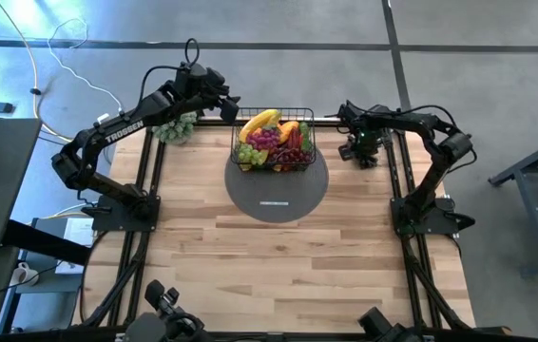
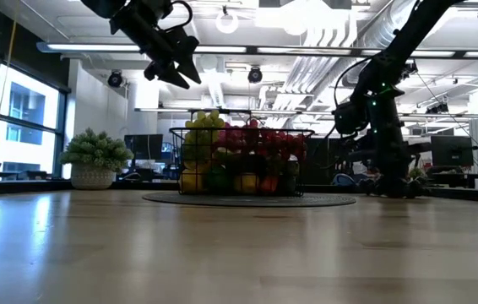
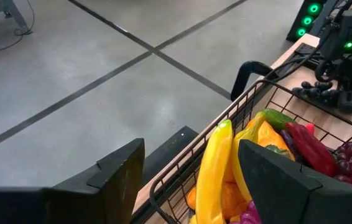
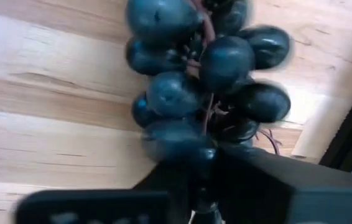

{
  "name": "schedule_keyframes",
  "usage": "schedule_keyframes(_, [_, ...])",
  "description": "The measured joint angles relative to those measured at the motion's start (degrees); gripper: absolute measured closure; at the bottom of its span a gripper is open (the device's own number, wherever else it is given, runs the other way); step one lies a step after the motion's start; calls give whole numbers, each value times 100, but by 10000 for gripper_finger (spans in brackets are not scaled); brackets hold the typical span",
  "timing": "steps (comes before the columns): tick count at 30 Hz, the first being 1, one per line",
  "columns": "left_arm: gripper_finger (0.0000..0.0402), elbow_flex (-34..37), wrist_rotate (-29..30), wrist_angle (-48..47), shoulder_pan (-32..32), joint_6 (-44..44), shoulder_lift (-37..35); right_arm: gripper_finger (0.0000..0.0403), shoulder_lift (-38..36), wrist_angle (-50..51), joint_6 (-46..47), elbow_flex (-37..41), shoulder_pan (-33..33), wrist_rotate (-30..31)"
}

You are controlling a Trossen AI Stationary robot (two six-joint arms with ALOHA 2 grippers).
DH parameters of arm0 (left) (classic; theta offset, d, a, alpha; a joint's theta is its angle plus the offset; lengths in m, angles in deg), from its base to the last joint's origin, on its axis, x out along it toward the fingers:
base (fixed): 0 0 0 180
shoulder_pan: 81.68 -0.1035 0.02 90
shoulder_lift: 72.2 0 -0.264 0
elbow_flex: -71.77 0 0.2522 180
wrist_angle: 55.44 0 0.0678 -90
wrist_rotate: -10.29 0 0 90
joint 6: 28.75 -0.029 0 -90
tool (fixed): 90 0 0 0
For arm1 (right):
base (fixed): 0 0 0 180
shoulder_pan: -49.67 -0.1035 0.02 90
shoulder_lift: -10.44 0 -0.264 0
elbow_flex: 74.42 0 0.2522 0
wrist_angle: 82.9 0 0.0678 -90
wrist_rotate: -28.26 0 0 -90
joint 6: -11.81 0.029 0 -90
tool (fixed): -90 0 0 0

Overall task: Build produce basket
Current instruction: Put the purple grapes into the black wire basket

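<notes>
Presently, findings as follows.
Basket (image 1: 274, 142): on the round grey mat (image 1: 277, 195), far middle of the table (image 1: 278, 275).
Produce (image 1: 271, 142): heaped inside (banana (image 3: 216, 168) on top, red pepper (image 3: 310, 146) and grapes beside it).
Right gripper (image 1: 359, 152): low over the table's far right edge, fingers pinched on a bunch of dark grapes (image 4: 204, 81).
Left gripper (image 2: 176, 67): raised above the basket's far left corner, fingers spread, nothing between them.
Potted plant (image 2: 95, 156): far left corner.
</notes>
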Motion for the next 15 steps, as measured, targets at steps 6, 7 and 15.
schedule_keyframes(6, [151, 0, 0, -4, 0, -3, 0, 385, 0, 116, 34, -158, -97, -213])
schedule_keyframes(7, [151, 0, 0, -7, 0, -3, 0, 385, 0, 153, 42, -205, -140, -268])
schedule_keyframes(15, [151, 0, 0, -191, 0, -5, 0, 399, 0, 352, 323, -814, -639, -224])
